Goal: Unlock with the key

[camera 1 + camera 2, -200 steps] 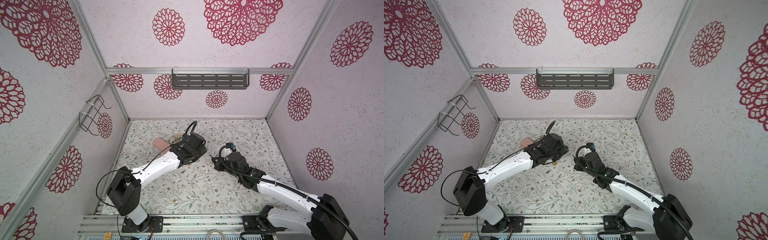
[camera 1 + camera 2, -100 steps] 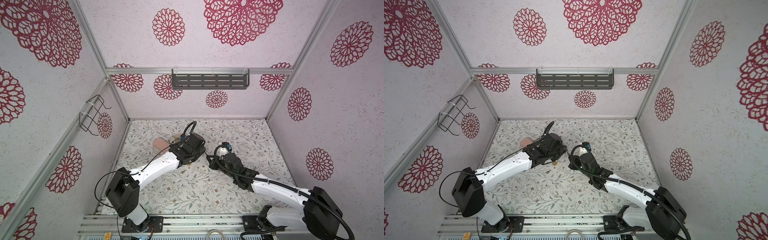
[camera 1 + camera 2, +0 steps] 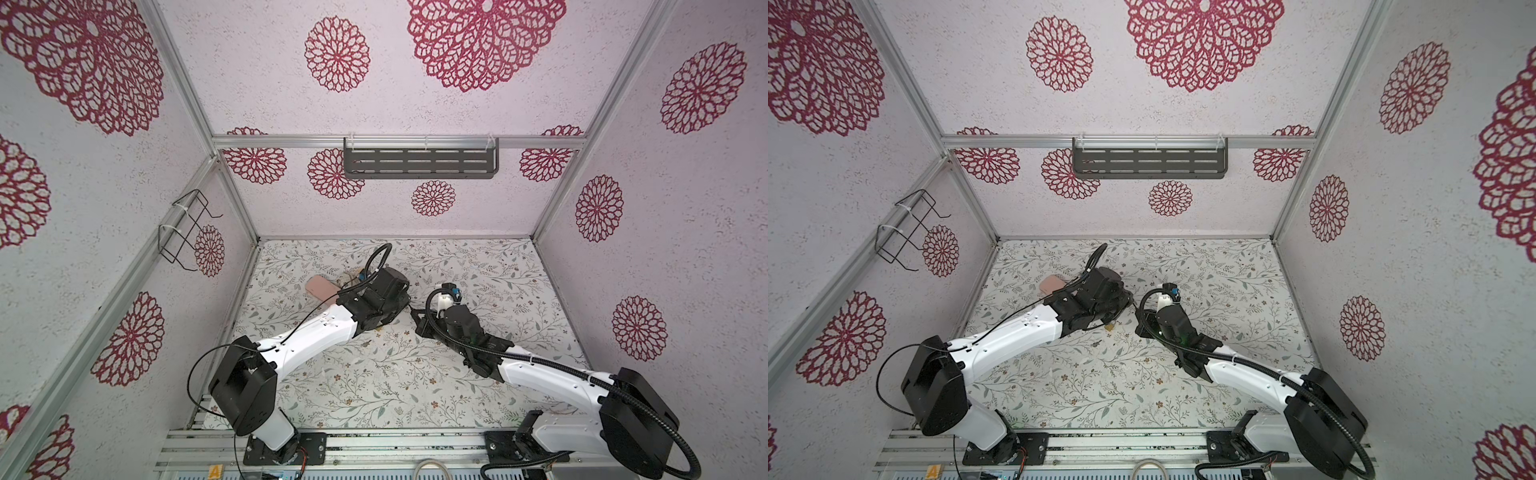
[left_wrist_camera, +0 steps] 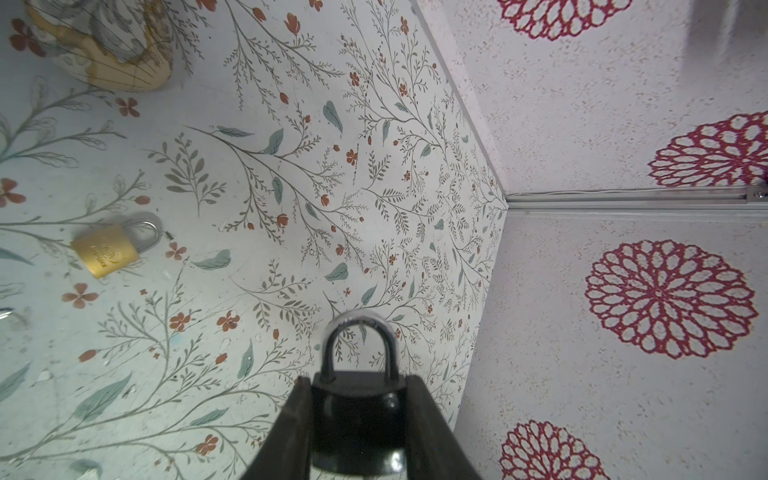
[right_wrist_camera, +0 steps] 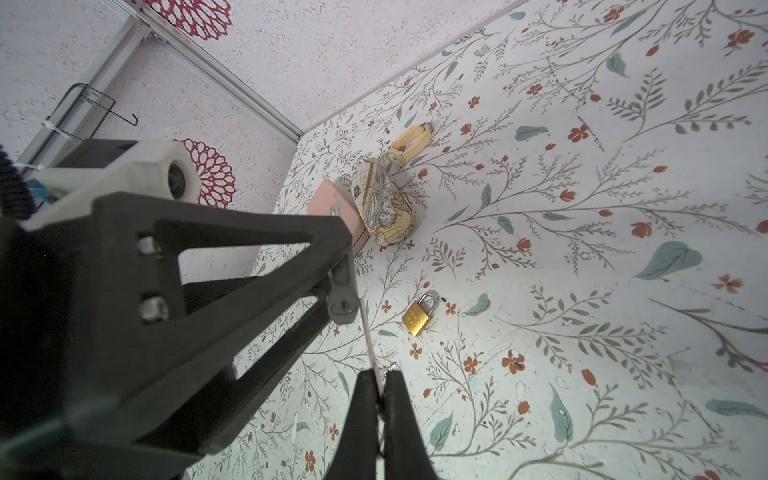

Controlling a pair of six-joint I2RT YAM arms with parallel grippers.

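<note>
Left claw [image 4: 358, 380]: I see it grasping the black padlock [image 4: 357, 419] (shackle closed).
Right claw [image 5: 380, 376]: clenched on the key [image 5: 370, 345].

1. I'm driving this from inside a robot test cell, a lab rig rather than a lived-in room: it is a box built of bare aluminium frame bars [image 3: 399, 141].
2. The walls [image 3: 336, 54] are flat panels papered with red flower prints, and the tabletop [image 3: 478, 266] has a leafy print.
3. The left arm [image 3: 307, 345] and right arm [image 3: 548, 374] are bolted to a metal rail [image 3: 395, 446] at the near edge, cables exposed.
4. White ties hold a dark shelf [image 3: 419, 164] on the far wall and a wire rack [image 3: 183, 228] on the left.
</note>
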